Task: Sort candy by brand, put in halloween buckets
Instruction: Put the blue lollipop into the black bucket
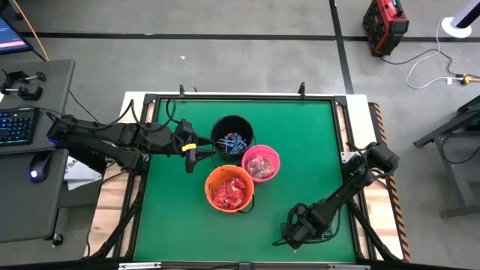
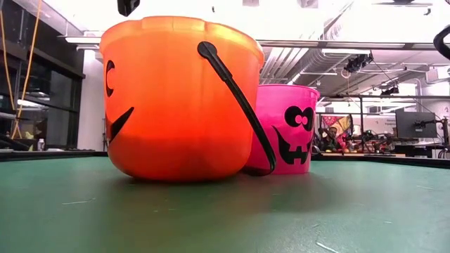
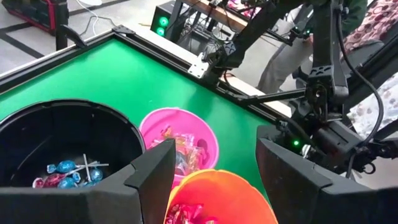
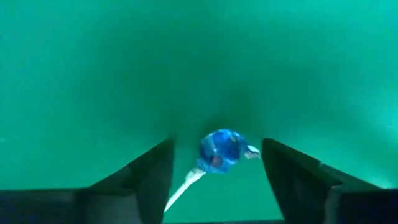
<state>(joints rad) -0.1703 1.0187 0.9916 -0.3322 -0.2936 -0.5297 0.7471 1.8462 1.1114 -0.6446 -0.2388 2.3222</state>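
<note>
Black left gripper (image 1: 196,155) hovers spread beside the black bucket (image 1: 232,134). Right gripper (image 4: 214,163), fingers apart, straddles a blue lollipop (image 4: 220,149) on the mat. Risk: closing fingers squirt the round head sideways.

Three buckets (image 1: 229,187) clustered mid-table, lollipop (image 4: 219,150) between right claw (image 4: 217,171) fingers.

no legible txt, labels or nos.
</note>
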